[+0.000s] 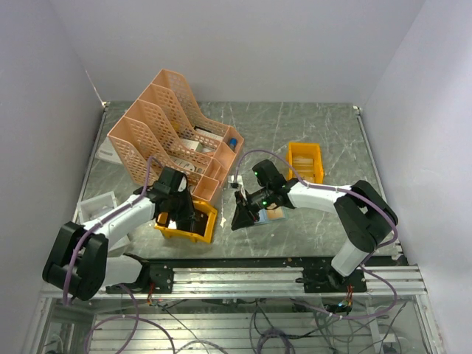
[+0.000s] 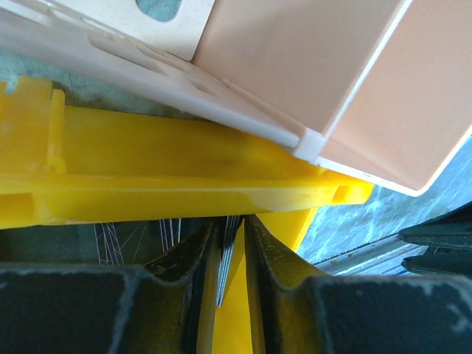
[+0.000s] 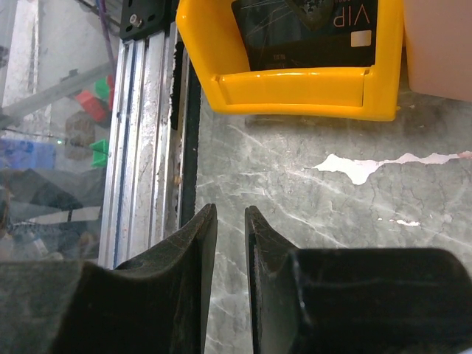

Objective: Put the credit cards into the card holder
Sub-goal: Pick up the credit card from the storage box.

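Note:
My left gripper (image 1: 183, 220) (image 2: 230, 221) reaches down into a yellow bin (image 1: 208, 230) (image 2: 184, 177). A thin stack of credit cards (image 2: 223, 254) stands edge-on between its jaws, against the left finger, with a strip of yellow showing between the stack and the right finger. My right gripper (image 1: 240, 220) (image 3: 230, 210) hovers low over the marble table, pointing at that bin (image 3: 295, 92). Its jaws are a narrow gap apart with only table between them. A small pale flat thing (image 1: 273, 215) lies under my right wrist. I cannot tell whether it is the card holder.
A black card marked VIP (image 3: 310, 33) lies in the near yellow bin. The peach lattice file rack (image 1: 166, 125) (image 2: 310, 74) stands right behind that bin. A second yellow bin (image 1: 304, 162) sits at the back right, a white box (image 1: 96, 206) at the left. The metal rail (image 3: 140, 147) runs along the near edge.

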`<action>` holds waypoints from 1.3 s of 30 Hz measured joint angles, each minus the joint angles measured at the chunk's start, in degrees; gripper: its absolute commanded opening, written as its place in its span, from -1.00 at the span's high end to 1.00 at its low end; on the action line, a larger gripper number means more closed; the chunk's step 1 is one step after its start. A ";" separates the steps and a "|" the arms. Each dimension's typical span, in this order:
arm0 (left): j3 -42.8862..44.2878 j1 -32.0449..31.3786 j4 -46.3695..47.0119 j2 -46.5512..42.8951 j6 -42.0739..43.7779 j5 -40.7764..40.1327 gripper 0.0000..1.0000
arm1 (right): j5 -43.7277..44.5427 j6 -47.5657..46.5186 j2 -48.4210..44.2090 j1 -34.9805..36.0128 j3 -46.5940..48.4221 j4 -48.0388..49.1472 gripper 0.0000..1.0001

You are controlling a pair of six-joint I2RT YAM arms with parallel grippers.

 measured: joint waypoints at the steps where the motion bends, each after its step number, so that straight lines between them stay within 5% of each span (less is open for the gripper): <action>1: 0.00 0.04 0.07 0.02 0.00 0.17 0.44 | 0.00 -0.02 0.00 0.00 0.04 -0.09 0.55; 9: 0.00 0.79 -0.02 -1.31 0.04 0.94 0.59 | 0.00 -0.28 0.00 0.00 0.07 -0.22 0.55; 39: 0.17 5.01 -1.49 -2.56 1.09 3.74 0.55 | -0.04 -0.92 0.00 -0.26 0.15 -0.70 0.54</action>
